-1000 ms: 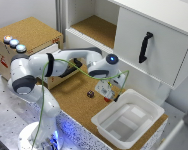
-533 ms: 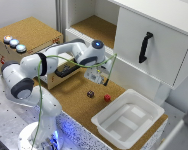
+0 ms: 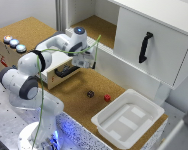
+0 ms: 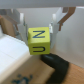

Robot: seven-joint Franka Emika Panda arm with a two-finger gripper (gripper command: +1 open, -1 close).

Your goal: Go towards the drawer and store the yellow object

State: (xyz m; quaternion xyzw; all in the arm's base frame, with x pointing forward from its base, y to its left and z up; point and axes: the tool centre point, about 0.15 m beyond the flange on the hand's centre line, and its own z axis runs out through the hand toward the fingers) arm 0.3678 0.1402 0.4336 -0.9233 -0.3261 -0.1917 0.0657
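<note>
Gripper [image 4: 39, 31] is clamped on the yellow block [image 4: 39, 41], one finger [image 4: 23, 26] on each side, and the wrist view shows the letters Z and U on its faces. In the exterior view the block itself is hidden behind the gripper [image 3: 85, 61] and the arm's wrist, so only the wrist view confirms the hold. Drawer [image 3: 58, 59] stands pulled open out of the cork-topped box [image 3: 25, 31]; its white inside is partly covered by the arm, and its black bar handle [image 3: 67, 71] shows just below the gripper. In the wrist view the handle [image 4: 57, 64] is a dark blur under the block, with the white drawer wall [image 4: 12, 55] at about 8 o'clock from the block. Gripper hangs at the drawer's front edge. Open cork worktop [image 3: 76, 92] lies past the drawer front; a small black piece [image 3: 90, 93] and a red piece [image 3: 107, 97] sit well apart from the drawer, beside the white bin [image 3: 128, 119]. The big cabinet door [image 3: 153, 42] at 2 o'clock is wholly in the frame
</note>
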